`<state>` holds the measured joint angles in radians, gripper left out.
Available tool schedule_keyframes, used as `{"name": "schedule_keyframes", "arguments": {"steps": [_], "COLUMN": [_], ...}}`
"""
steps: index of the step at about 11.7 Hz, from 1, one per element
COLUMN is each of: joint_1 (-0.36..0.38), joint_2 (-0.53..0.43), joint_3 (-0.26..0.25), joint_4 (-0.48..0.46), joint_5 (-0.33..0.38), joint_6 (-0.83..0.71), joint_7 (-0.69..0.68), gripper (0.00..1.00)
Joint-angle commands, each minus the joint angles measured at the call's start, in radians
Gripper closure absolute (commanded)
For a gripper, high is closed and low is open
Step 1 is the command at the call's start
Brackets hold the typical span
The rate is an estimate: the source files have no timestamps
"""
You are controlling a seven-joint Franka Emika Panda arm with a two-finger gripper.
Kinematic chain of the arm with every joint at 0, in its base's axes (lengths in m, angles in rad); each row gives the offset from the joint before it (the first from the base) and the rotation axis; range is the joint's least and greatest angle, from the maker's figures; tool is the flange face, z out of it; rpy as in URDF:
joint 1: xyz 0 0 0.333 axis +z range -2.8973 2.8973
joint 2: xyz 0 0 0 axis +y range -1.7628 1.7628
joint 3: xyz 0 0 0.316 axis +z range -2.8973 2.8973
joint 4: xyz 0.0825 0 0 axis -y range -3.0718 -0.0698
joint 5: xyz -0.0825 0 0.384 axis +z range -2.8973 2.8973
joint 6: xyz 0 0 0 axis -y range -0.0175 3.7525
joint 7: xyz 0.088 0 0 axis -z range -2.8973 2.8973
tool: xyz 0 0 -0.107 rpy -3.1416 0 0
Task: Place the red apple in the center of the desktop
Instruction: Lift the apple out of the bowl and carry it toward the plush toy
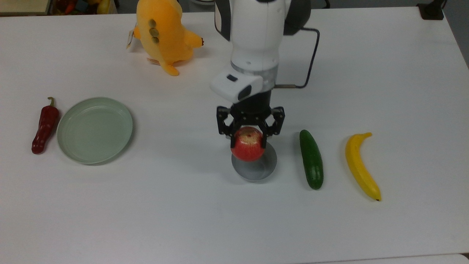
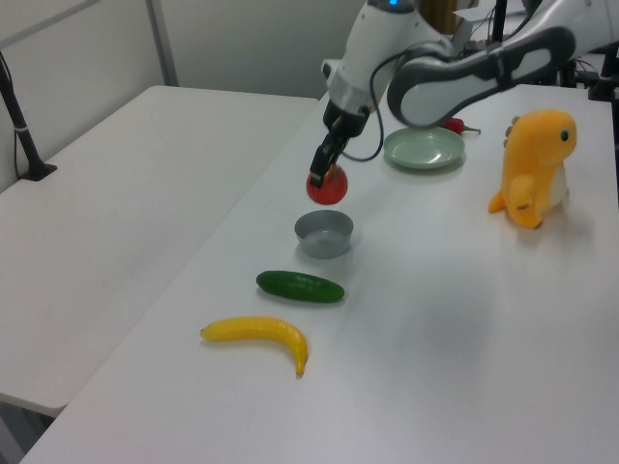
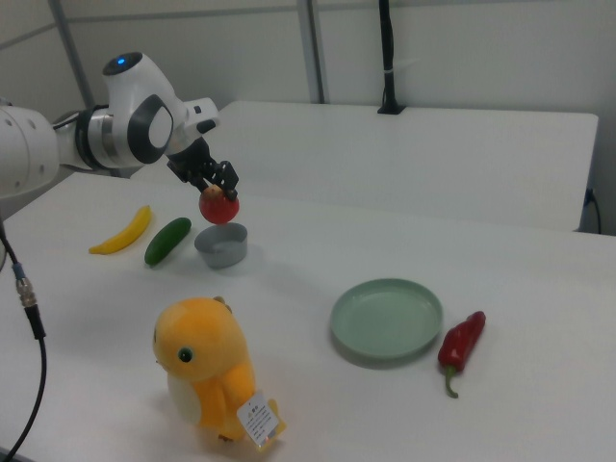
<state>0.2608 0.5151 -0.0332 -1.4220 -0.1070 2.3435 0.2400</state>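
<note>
Black two-finger claw (image 1: 250, 129) of my arm pinches the round glossy red apple (image 1: 248, 144), hanging clear above the small grey metal bowl (image 2: 324, 234) on the plain white desktop (image 1: 183, 212); I see a green cucumber (image 1: 311, 159) just right in the top view.
</note>
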Motion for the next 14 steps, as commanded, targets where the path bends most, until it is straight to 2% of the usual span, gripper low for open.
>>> {"name": "schedule_keyframes", "arguments": {"steps": [1,4,7,9,14], "joint_1": [-0.043,-0.092,-0.136,-0.158,-0.160], "joint_2": [-0.202,-0.288,-0.385,-0.382,-0.376], "joint_3": [0.009,0.009,0.009,0.007,0.007], "joint_4": [-0.185,-0.279,-0.438,-0.489,-0.638], "joint_5": [-0.002,0.018,0.038,0.036,0.024], "joint_6": [-0.119,-0.251,-0.259,-0.244,-0.098], "joint_7": [-0.072,-0.243,-0.381,-0.396,-0.401], "gripper": [1.00,1.00,1.00,1.00,1.00]}}
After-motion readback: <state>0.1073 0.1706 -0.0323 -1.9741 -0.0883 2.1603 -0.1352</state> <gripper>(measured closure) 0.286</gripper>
